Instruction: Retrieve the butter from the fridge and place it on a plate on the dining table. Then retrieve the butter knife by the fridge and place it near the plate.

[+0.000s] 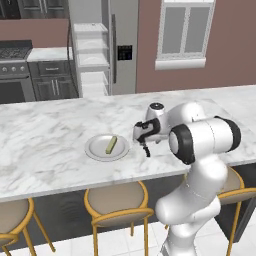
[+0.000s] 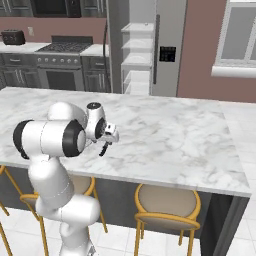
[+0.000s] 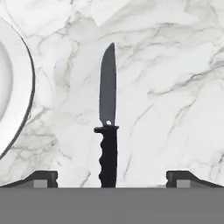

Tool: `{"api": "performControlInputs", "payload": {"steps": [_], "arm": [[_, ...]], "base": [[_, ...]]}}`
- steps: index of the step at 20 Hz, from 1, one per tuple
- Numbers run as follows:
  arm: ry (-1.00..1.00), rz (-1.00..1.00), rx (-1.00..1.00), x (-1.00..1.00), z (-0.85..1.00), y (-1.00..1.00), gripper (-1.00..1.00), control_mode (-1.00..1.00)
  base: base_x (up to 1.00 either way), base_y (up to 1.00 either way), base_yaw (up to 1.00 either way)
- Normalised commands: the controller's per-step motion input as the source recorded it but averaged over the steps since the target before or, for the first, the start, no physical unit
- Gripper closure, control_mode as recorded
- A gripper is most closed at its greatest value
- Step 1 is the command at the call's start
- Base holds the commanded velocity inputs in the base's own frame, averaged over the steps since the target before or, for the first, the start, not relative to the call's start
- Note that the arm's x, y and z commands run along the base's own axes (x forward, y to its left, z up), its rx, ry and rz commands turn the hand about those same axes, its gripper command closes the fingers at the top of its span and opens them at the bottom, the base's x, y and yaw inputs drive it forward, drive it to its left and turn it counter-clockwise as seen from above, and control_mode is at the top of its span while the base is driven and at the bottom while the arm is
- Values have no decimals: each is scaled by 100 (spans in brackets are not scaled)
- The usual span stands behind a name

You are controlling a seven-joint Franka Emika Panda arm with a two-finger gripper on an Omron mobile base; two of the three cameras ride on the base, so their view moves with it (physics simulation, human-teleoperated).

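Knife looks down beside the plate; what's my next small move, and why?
Probably lift the gripper straight up and clear. Its fingers stand wide apart, the butter knife lies flat on the dining table beside the plate, and the butter already sits there.

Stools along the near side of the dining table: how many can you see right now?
3 in the left base view: one at the left edge, one below the plate, one partly behind the arm. More may lie beyond the frame.

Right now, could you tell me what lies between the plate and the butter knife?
Nothing: in the hand view, only bare marble of the dining table separates the plate from the butter knife.
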Motion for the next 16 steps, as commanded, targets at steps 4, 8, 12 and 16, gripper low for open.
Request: {"api": "performControlInputs", "payload": {"steps": [4,8,12,16], "arm": [[-3,0,0,-84,98,0,-100,-100],[5,0,0,-78,80,0,-100,-100],[3,0,1,-88,93,0,-100,-100],[1,0,3,-90,77,0,-100,-100]], "base": [[0,0,0],[0,0,0],[0,0,0],[0,0,0]]}}
